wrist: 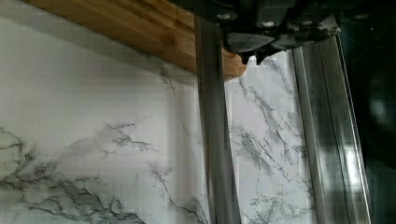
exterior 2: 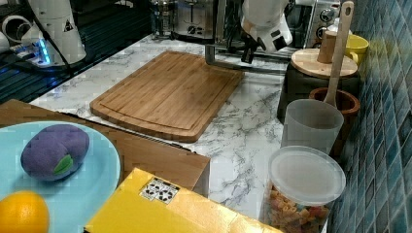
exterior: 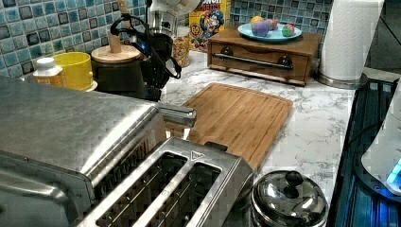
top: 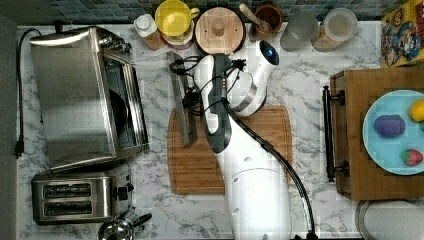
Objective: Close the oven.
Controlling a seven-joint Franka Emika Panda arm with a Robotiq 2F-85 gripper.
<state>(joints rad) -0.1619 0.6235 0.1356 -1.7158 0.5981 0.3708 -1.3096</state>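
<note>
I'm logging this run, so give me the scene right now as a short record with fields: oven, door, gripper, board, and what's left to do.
oven: steel toaster oven at the top view's left, toaster beside it
door: open, swung down, its bar handle out over the counter
gripper: at the handle; finger state unclear
board: wooden cutting board on the marble counter, handle end reaching over its edge in the top view
left to do: door not yet closed
</note>
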